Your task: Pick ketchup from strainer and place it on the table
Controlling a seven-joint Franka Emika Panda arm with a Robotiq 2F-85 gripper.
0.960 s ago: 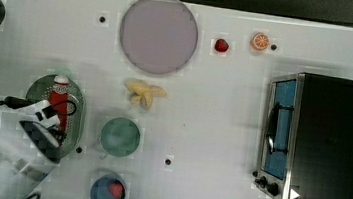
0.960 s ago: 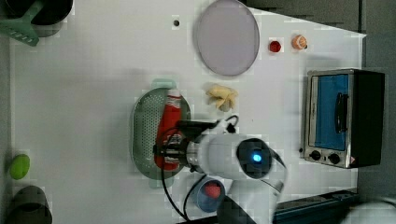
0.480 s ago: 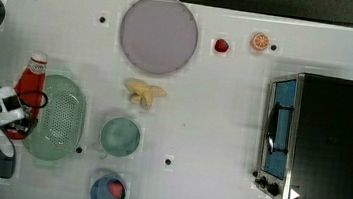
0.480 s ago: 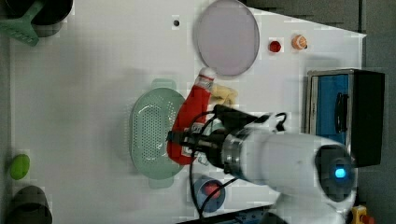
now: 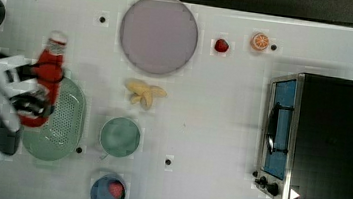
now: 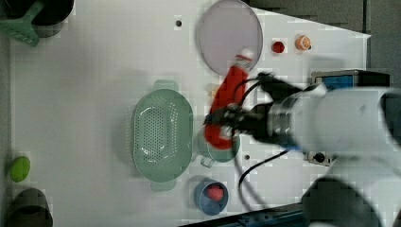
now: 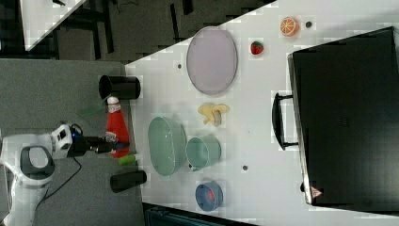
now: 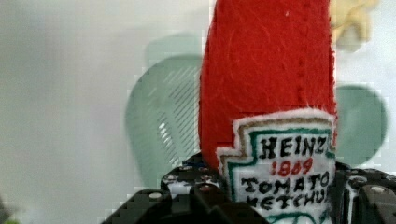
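My gripper (image 6: 227,120) is shut on the lower body of the ketchup (image 6: 230,92), a red bottle with a white cap. It is held high above the table (image 5: 211,133), clear of the strainer (image 6: 163,132). In the top view the ketchup (image 5: 49,72) and gripper (image 5: 34,94) overlap the left rim of the pale green strainer (image 5: 63,127). The right view shows the ketchup (image 7: 115,123) in the gripper (image 7: 110,141) well off the strainer (image 7: 164,146). In the wrist view the labelled ketchup (image 8: 268,70) stands between the gripper (image 8: 280,196) fingers, with the strainer (image 8: 161,121) far below.
A grey plate (image 5: 158,34), bananas (image 5: 145,94), a green cup (image 5: 120,137) and a blue cup (image 5: 107,191) holding something red lie near the strainer. A strawberry (image 5: 221,45), an orange slice (image 5: 260,41) and a toaster oven (image 5: 320,141) are at the top view's right.
The ketchup lay in the strainer a second ago with the gripper on it. It has since been lifted out and raised high; the strainer now lies bare.
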